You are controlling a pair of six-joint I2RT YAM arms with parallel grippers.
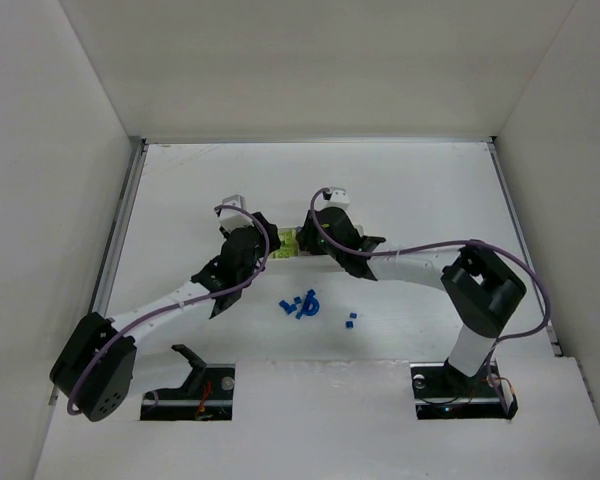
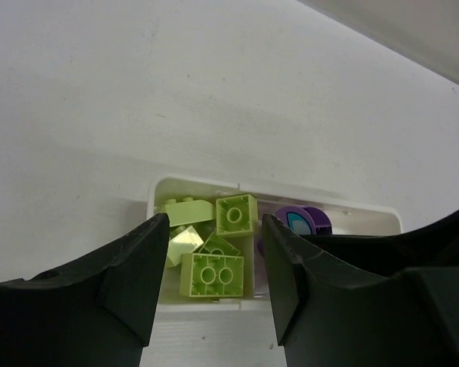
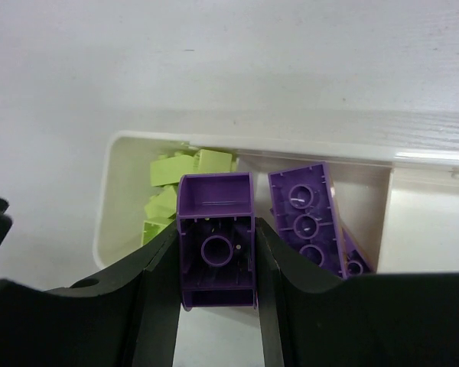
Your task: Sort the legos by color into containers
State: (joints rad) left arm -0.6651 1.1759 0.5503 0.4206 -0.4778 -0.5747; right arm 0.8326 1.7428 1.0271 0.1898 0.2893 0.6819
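The white tray (image 3: 105,191) lies just beyond both grippers. In the right wrist view its left compartment holds several yellow-green legos (image 3: 168,191) and its middle one holds purple legos (image 3: 304,218). My right gripper (image 3: 216,256) is shut on a purple lego (image 3: 216,229), held over the tray's near edge. My left gripper (image 2: 214,233) is open with nothing between its fingers, just short of the tray (image 2: 154,189), facing the yellow-green legos (image 2: 213,274). The purple lego in my right gripper shows beside them. In the top view both grippers hide most of the tray (image 1: 290,243).
Several blue legos (image 1: 300,305) lie loose on the table in front of the tray, with two more (image 1: 350,321) slightly to the right. White walls enclose the table on three sides. The tray's rightmost compartment (image 3: 424,222) shows only its white floor.
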